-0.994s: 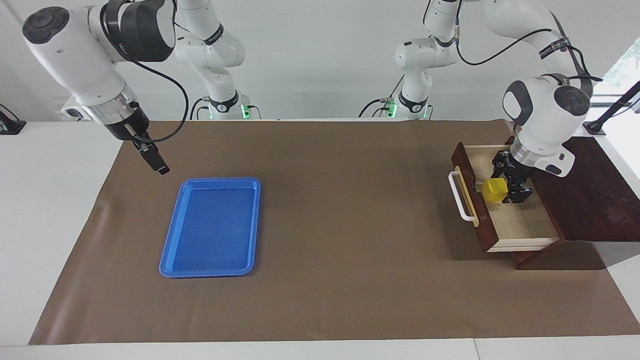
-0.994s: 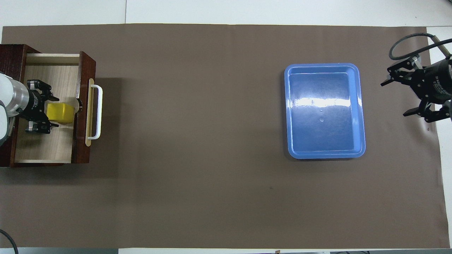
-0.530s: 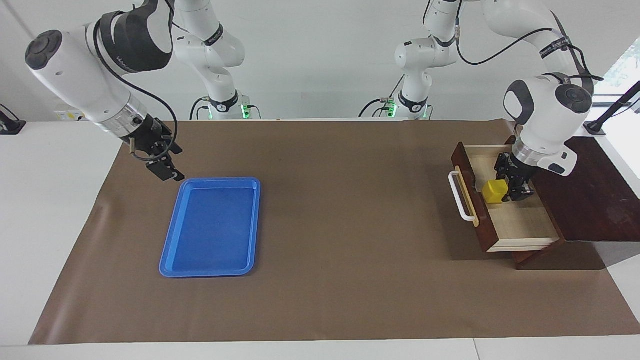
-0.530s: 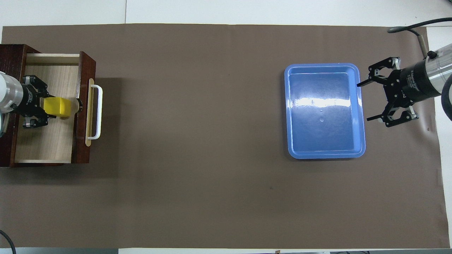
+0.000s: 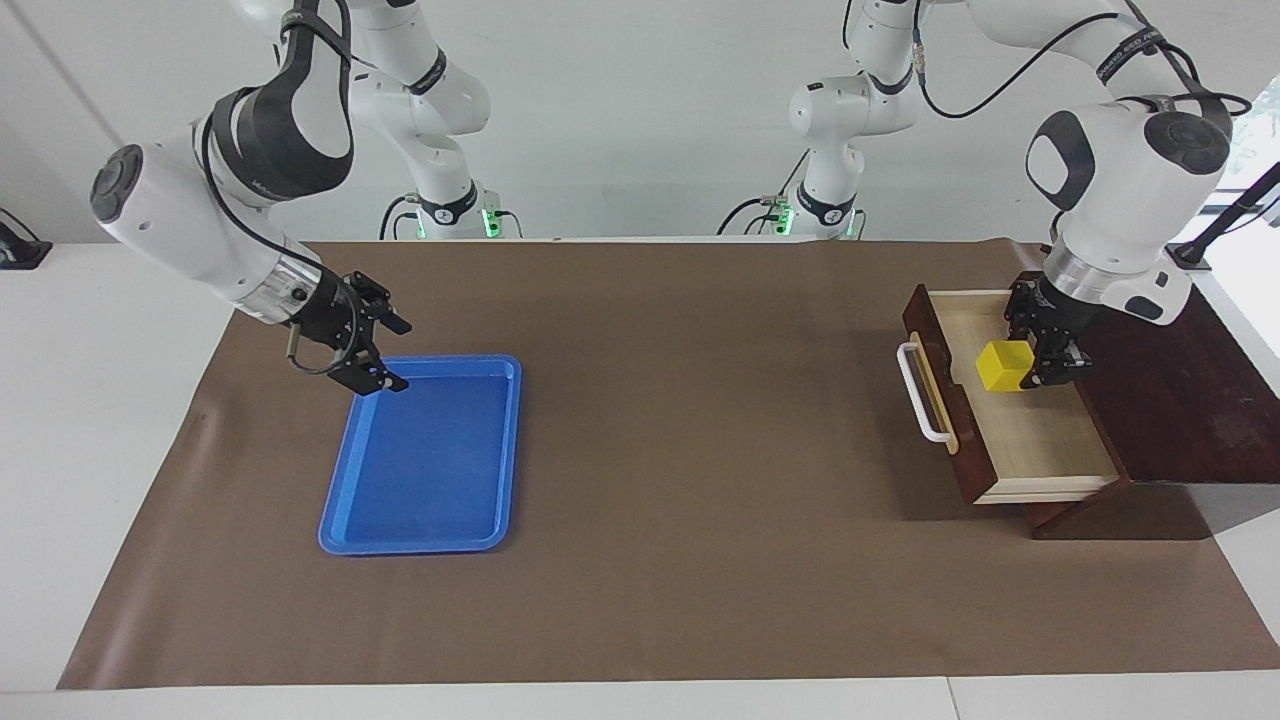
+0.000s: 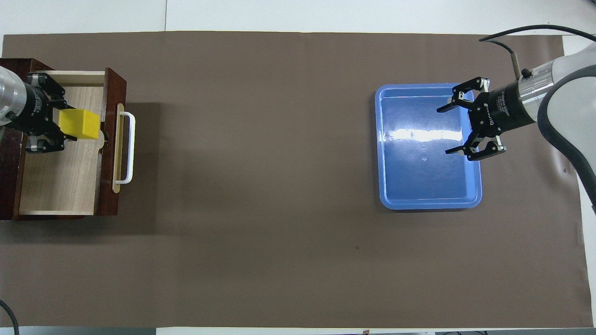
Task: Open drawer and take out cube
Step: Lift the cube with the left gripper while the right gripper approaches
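Brown paper covers my table. Facing view: my left gripper (image 5: 1022, 368) clamps the cube (image 5: 1003, 366) over the open drawer (image 5: 1040, 440). Overhead view: my right gripper (image 6: 449, 130) hangs spread apart over the blue tray (image 6: 426, 202).

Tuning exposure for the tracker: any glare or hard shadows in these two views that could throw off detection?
Overhead view: a white glare band runs across the floor of the flat blue plastic tray, and the dark reddish-brown wooden drawer casts a soft shadow on the brown mat. Facing view: no glare on the tray; daylight blows out the upper corner above the left arm; the small yellow cube reads cleanly.
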